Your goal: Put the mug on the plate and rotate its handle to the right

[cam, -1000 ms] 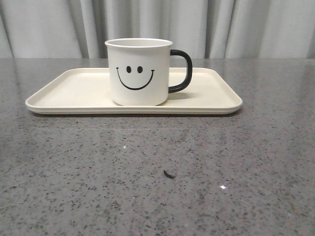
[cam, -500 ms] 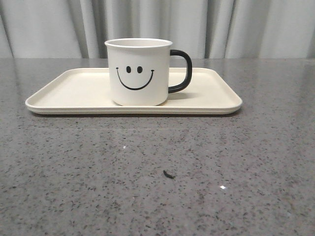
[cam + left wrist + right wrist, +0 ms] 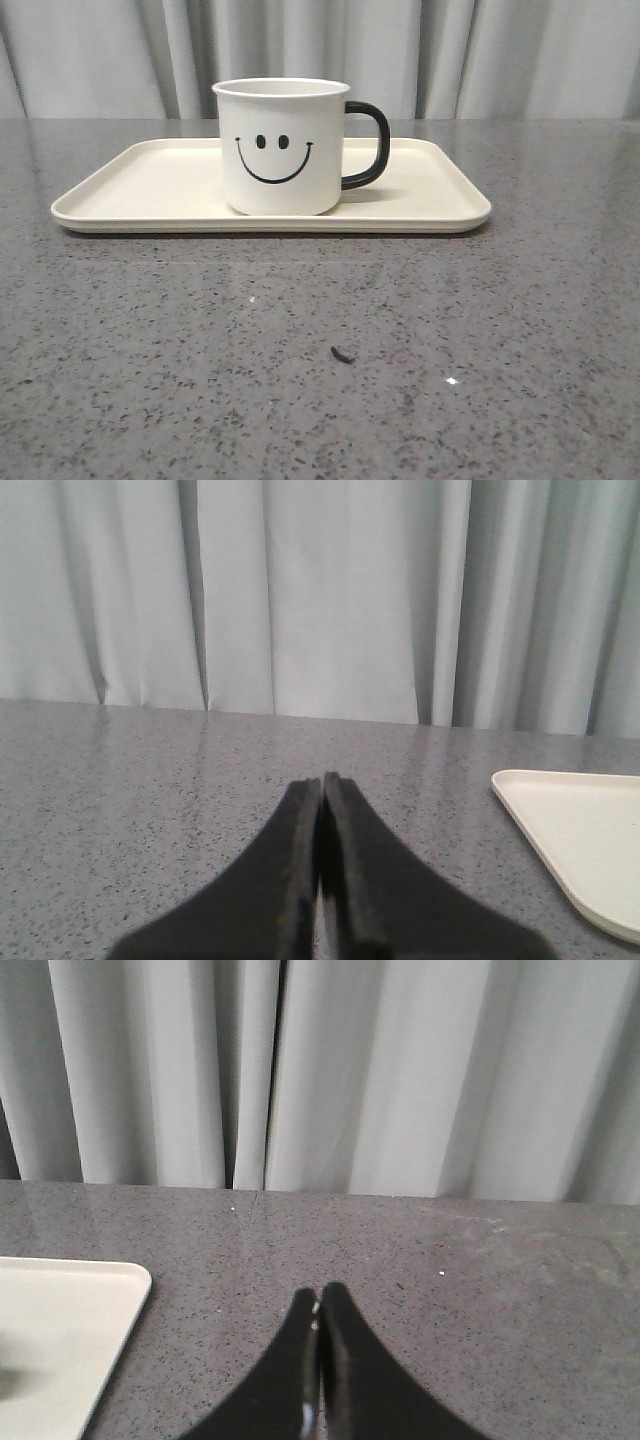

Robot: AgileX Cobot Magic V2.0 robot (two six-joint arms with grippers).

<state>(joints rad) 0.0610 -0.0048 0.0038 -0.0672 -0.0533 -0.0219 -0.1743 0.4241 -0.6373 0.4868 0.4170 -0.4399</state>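
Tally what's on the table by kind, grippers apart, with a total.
Mugs: 1, the mug, upright on the tray
Trays: 1, the plate
Dark specks on the countertop: 1, dark speck
Total: 3
Grippers: 2, left gripper and right gripper, fingers shut, empty

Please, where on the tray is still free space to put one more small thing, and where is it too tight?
The plate is bare left of the mug, out to its left rim. A shorter bare patch lies between the handle and the right rim. Right by the handle it is tightest. Both end effectors, left and right, are shut, off the plate.
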